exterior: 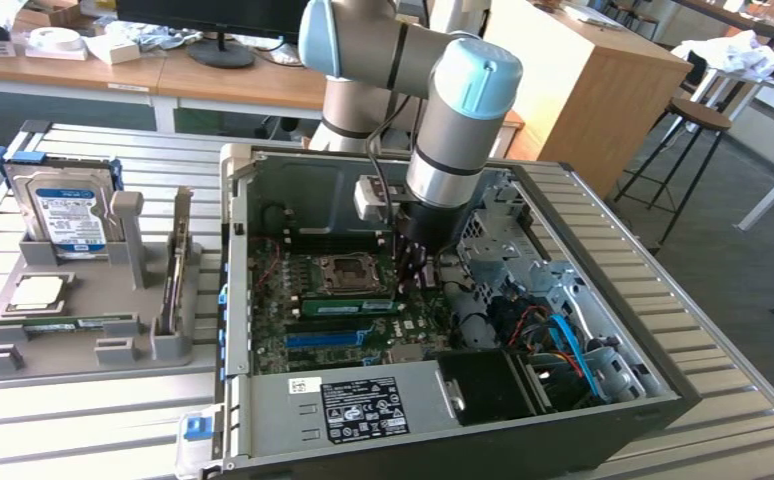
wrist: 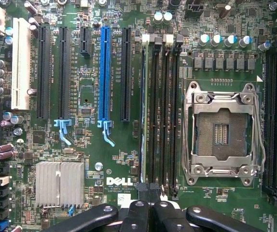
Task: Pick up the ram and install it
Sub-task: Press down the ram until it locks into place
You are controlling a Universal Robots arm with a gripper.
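Slatted table (exterior: 80,430) bearing computer case (exterior: 360,415), holder (exterior: 80,345)

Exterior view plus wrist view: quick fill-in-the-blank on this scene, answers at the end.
1. The hard drive stands in the grey holder on the exterior view's ___.
2. The green ram lies ___ the computer case.
3. The logo printed on the motherboard reads ___.
Missing words: left; inside; DELL.
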